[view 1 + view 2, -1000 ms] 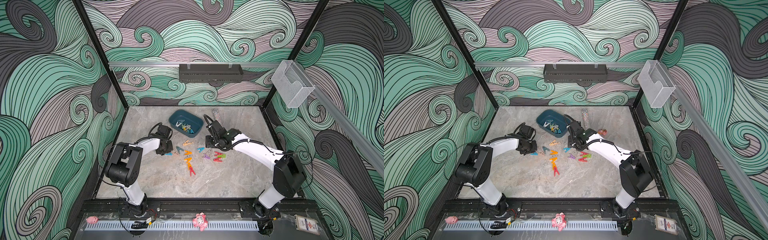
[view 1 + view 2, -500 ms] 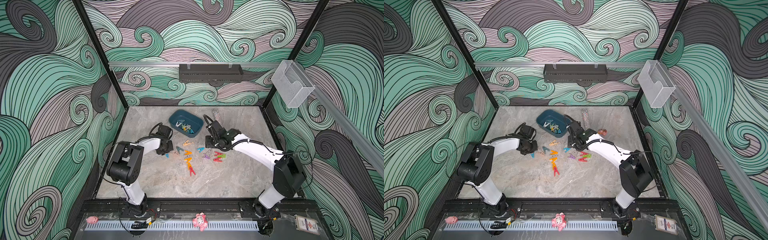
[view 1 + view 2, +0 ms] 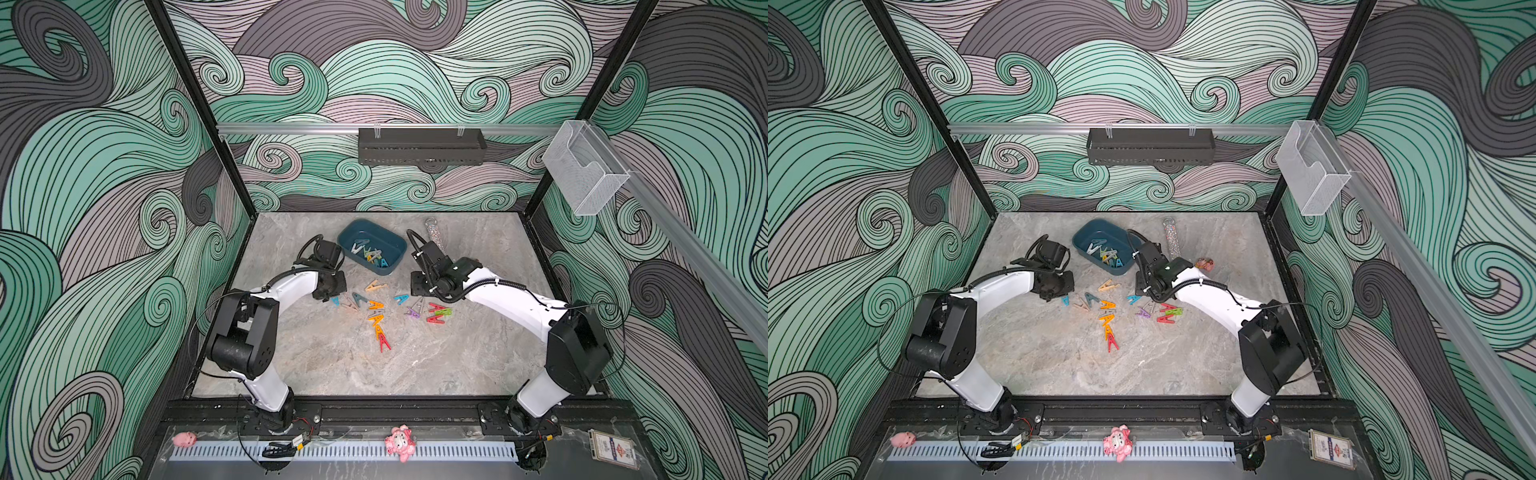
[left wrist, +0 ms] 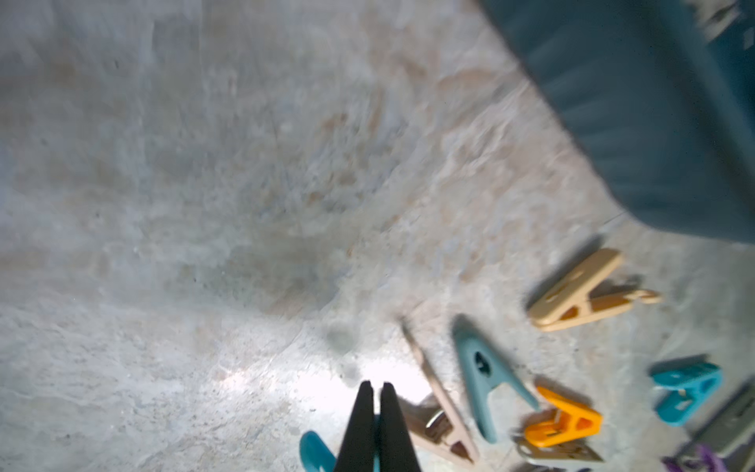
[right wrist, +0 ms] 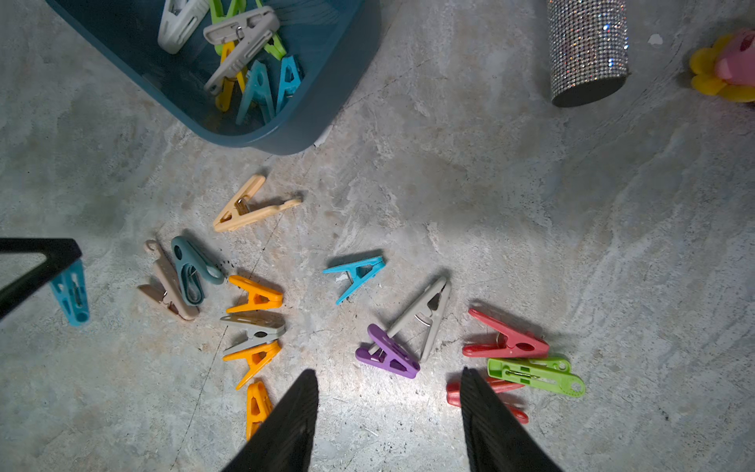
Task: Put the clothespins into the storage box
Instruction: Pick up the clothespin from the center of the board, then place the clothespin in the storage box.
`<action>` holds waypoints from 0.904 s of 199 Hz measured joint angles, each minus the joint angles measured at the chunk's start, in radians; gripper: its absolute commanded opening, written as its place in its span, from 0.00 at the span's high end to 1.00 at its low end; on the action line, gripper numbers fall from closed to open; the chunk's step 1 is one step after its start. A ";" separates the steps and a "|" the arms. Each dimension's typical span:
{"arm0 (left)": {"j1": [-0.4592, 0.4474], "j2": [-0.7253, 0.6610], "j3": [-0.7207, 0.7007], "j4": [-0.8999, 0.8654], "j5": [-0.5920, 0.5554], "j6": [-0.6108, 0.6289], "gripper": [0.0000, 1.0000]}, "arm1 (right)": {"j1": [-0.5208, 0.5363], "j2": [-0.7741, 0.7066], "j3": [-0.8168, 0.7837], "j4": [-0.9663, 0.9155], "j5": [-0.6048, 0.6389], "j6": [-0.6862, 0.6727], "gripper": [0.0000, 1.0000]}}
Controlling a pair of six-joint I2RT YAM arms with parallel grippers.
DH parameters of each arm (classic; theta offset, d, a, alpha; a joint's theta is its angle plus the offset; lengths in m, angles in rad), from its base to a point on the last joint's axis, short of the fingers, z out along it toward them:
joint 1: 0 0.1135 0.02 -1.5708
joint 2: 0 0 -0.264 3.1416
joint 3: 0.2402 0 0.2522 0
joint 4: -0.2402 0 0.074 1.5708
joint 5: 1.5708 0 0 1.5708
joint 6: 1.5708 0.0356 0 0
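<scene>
On the desk (image 3: pixel 324 361), scattered clothespins (image 3: pixel 376 320) are lying in a loose group, the left fingers (image 4: pixel 359 425) are clenching on a blue clothespin (image 5: pixel 71 294) beside them, the right fingers (image 5: pixel 286 429) are hanging released near a purple clothespin (image 5: pixel 388 355), and farther back the storage box (image 3: pixel 390 240) is holding several more clothespins.

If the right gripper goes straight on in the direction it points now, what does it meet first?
Probably the purple peg, just ahead of the open right gripper. Depth is unclear; it may touch the table first.
</scene>
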 measured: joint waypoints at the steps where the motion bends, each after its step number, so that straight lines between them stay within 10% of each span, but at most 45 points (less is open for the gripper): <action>1: 0.000 0.001 0.004 0.000 0.000 0.001 1.00 | 0.000 0.000 0.000 0.000 0.000 0.000 0.42; 134: 0.000 0.365 0.546 0.148 0.027 0.133 1.00 | 0.003 -0.008 -0.085 0.000 0.021 0.007 0.42; 180: 0.000 0.423 0.614 0.177 0.018 0.167 0.57 | 0.003 -0.010 -0.087 0.000 0.024 0.008 0.42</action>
